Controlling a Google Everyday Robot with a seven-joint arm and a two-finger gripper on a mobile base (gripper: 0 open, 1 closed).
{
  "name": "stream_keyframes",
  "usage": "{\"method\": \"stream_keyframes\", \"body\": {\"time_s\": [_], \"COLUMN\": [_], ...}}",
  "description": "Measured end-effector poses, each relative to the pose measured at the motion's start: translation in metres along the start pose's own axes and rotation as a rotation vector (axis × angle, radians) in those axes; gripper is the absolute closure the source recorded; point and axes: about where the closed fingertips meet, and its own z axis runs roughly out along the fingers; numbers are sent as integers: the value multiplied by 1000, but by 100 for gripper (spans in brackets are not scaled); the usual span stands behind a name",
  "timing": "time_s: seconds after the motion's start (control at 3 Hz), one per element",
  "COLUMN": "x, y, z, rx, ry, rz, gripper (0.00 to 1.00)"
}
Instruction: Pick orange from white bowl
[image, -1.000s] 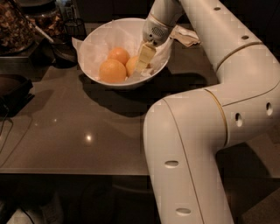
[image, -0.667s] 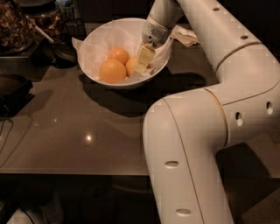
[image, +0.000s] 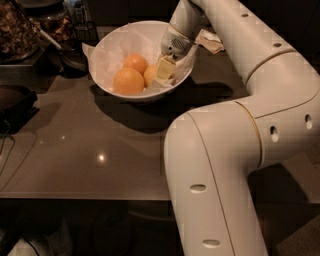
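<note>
At 12 o'clock on the worktop (image: 75, 150), the white bowl (image: 140, 95) holds three fruits on crinkled paper, the orange (image: 150, 75) at 4 o'clock inside it, just beside a larger fruit (image: 128, 81) at 6 and a smaller fruit (image: 135, 63) near the centre. The pincer (image: 165, 70) sits in the bowl against the orange's 3 o'clock side, hiding part of it; whether it is wide, narrow or gripping cannot be told. Containers (image: 22, 30) crowd the bowl's 9 o'clock side, and a crumpled rag (image: 210, 41) lies at 2.

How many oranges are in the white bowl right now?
3 in the white bowl: front orange, rear orange, and right orange, partly covered by the end effector reaching into the bowl. Others could hide behind it.
</note>
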Motion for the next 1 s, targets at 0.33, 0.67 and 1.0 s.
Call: {"method": "stream_keyframes", "body": {"time_s": [0.33, 0.67, 1.0], "x": [5, 13, 10], "y": [1, 0, -4], "z": [8, 8, 11], "rx": [-17, -3, 6], "ry": [-13, -23, -29], "rz": [6, 20, 20], "gripper": [30, 49, 72]}}
